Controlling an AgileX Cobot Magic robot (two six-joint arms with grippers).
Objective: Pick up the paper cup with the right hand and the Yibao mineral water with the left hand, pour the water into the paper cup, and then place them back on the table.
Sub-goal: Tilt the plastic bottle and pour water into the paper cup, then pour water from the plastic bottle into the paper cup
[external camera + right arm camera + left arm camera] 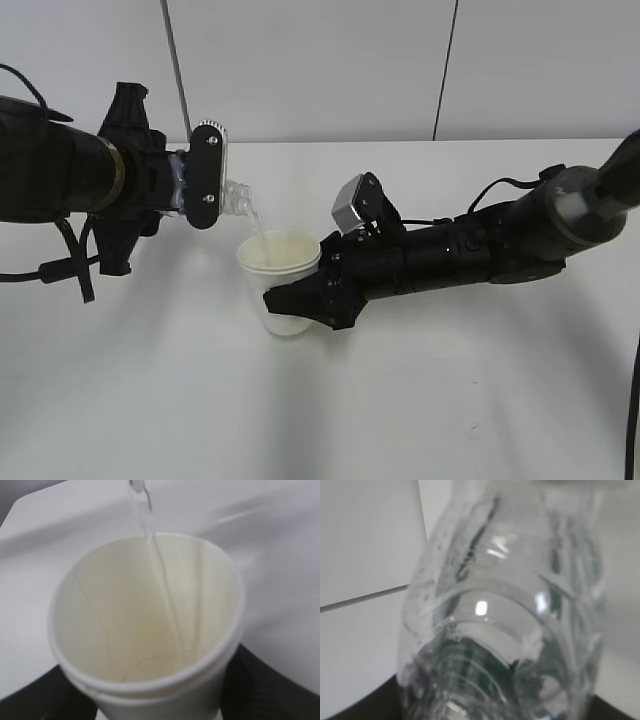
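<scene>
Clear water runs from the tilted Yibao mineral water (236, 196), pinched in the left hand (205, 175) fingers, into the paper cup (280, 282) gripped by the right hand (315, 297) above the surface (420, 400). Pouring is underway; setting both down remains.

A bare test room or lab, not a home. A big plain white table (420, 400) fills the exterior view from its near edge to its far edge, where it meets pale grey wall panels (320, 60) split by thin dark seams. Two black robot arms reach in over its left and right edges.
</scene>
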